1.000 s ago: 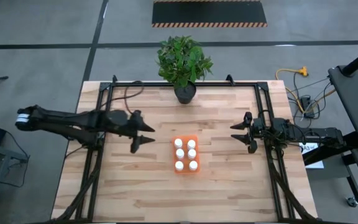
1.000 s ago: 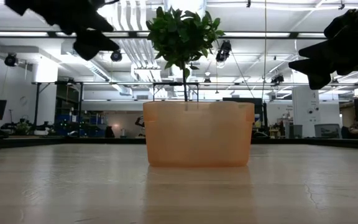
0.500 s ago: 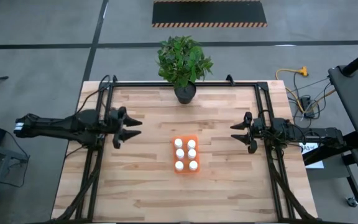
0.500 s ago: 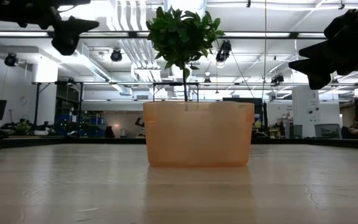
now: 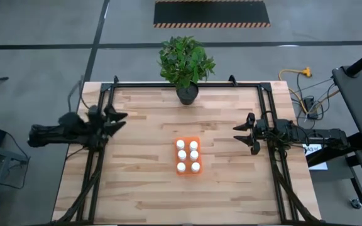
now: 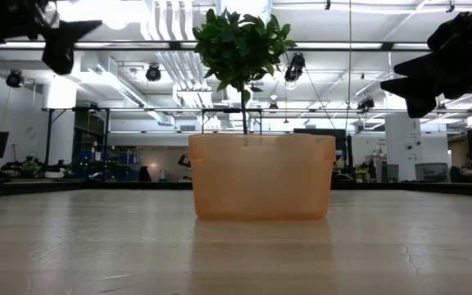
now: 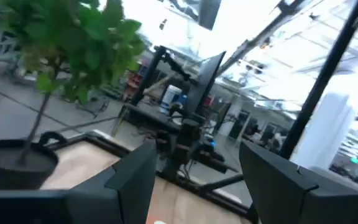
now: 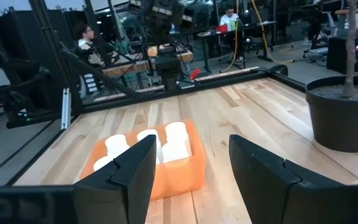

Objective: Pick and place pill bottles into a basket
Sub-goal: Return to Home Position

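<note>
The dark left gripper (image 5: pixel 120 119), spread and empty, is being pulled back outward (the right gripper (image 5: pixel 239 134) waits, also spread). All six small white pill bottles (image 5: pixel 188 156) are being held inside the shallow orange plastic basket (image 5: pixel 188 139), so loading seems done.

A potted plant (image 5: pixel 185 64) stands at the wooden table's (image 5: pixel 143 188) far edge.

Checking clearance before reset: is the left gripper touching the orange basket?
Apart. The high view shows a wide gap between the left gripper and the basket.
</note>
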Action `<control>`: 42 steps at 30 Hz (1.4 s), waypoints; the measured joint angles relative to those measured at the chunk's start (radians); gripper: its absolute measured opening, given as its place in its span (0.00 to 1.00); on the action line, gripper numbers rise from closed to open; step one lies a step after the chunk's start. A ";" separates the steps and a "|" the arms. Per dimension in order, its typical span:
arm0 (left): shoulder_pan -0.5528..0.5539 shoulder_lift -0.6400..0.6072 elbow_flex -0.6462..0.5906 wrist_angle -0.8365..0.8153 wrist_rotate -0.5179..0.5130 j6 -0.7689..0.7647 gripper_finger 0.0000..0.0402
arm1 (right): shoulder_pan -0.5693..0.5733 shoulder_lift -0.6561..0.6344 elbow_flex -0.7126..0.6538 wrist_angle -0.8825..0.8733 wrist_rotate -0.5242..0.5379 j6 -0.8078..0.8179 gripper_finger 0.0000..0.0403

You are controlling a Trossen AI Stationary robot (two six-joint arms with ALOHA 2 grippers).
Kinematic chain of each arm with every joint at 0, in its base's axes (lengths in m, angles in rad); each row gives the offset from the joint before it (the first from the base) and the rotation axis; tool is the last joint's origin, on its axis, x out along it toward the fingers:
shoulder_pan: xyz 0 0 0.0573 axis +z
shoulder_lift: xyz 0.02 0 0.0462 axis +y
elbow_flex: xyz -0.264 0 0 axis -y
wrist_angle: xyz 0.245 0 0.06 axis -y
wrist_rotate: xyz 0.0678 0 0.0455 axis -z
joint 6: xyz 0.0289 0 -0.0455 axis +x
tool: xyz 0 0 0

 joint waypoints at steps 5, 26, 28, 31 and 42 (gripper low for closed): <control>0.000 0.036 0.009 0.105 0.018 0.005 0.53 | 0.000 0.001 0.000 -0.003 -0.002 0.001 0.48; 0.000 0.002 -0.237 0.604 0.138 0.057 0.53 | 0.000 0.012 0.000 -0.002 -0.002 0.000 0.48; 0.000 0.010 -0.237 0.549 0.179 0.059 0.53 | 0.000 0.012 0.000 -0.003 -0.003 0.000 0.48; 0.000 0.013 -0.237 0.476 0.214 0.062 0.53 | 0.000 0.012 0.000 -0.003 -0.002 0.000 0.48; 0.000 0.006 -0.238 0.185 0.214 0.215 0.53 | 0.000 0.012 0.000 -0.003 -0.002 0.000 0.48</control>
